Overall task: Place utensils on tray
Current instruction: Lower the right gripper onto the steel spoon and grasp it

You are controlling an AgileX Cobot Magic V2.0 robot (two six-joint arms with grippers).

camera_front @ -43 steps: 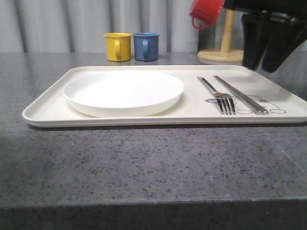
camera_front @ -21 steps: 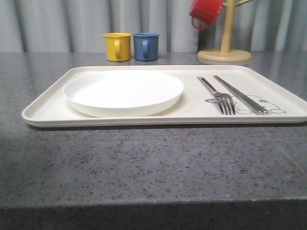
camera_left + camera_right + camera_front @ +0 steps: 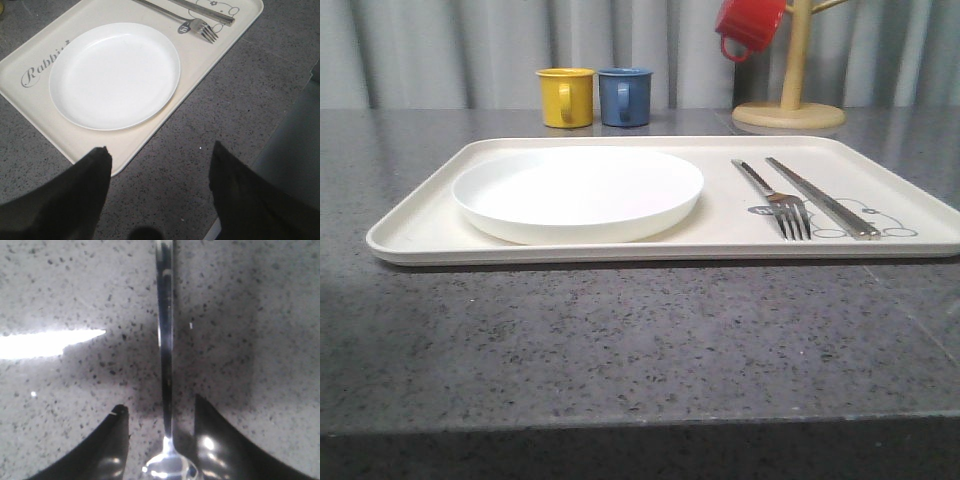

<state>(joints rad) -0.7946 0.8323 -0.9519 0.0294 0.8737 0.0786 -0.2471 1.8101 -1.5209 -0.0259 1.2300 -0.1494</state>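
The cream tray (image 3: 420, 225) lies on the grey counter with a fork (image 3: 775, 195) and a knife (image 3: 820, 197) side by side on its right half. In the left wrist view, the tray (image 3: 30, 60), fork (image 3: 195, 27) and knife (image 3: 210, 14) sit beyond my left gripper (image 3: 159, 150). That gripper hangs open and empty over the counter by a tray corner. The spoon (image 3: 165, 340) lies flat on the speckled counter. My right gripper (image 3: 160, 407) is open, one finger on each side of the spoon's neck, the bowl (image 3: 167, 471) just behind the fingertips.
A round white plate (image 3: 578, 192) takes up the tray's left half. Behind the tray stand a yellow mug (image 3: 565, 97) and a blue mug (image 3: 625, 96). A red mug (image 3: 750, 25) hangs on a wooden stand (image 3: 790, 100) at the back right.
The right arm's black gripper, which was above the tray's far right corner a second ago, has left the front view. Tray, plate, fork and knife have not moved.
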